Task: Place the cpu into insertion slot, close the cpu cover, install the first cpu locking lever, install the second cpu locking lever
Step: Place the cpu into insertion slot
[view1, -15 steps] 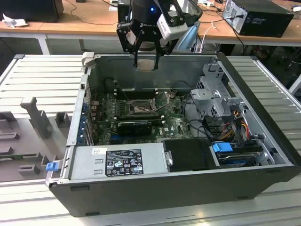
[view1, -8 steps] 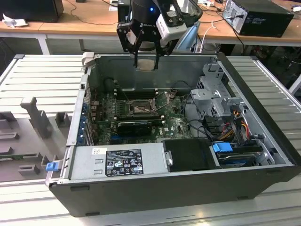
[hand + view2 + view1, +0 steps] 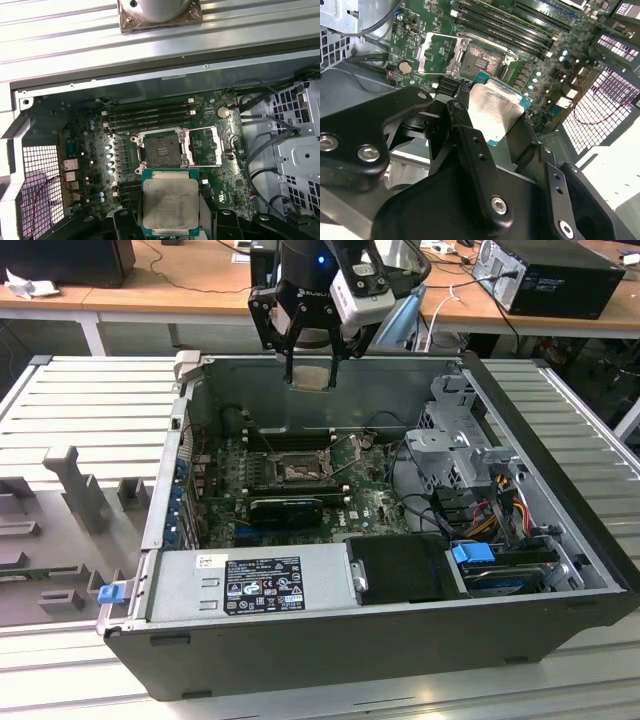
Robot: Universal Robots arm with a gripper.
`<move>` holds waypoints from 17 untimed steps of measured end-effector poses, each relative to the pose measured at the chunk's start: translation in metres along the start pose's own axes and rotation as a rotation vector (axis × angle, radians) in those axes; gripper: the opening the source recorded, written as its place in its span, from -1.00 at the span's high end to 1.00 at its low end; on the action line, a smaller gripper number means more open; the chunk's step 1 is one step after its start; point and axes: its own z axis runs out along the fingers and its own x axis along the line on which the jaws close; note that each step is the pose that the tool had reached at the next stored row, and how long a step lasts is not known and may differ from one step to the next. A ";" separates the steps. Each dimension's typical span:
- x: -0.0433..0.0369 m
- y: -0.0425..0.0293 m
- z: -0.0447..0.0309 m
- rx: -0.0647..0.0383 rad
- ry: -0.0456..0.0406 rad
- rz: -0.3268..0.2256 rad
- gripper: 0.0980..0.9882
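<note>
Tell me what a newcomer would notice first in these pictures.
The gripper, shut on the cpu, hangs over the open computer case in the exterior view. In the first wrist view the slot lies bare on the green board, with the cover swung open beside it.

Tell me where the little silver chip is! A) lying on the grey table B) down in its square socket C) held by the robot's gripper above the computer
C: the gripper holds the cpu by its edges above the motherboard, and the insertion slot is bare.
</note>
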 end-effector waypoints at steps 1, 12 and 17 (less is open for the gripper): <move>0.0000 0.0000 0.0000 0.000 -0.0006 0.006 0.00; 0.0000 0.0000 0.0000 -0.001 -0.0042 0.047 0.00; 0.0000 0.0000 0.0000 -0.001 -0.0063 0.070 0.00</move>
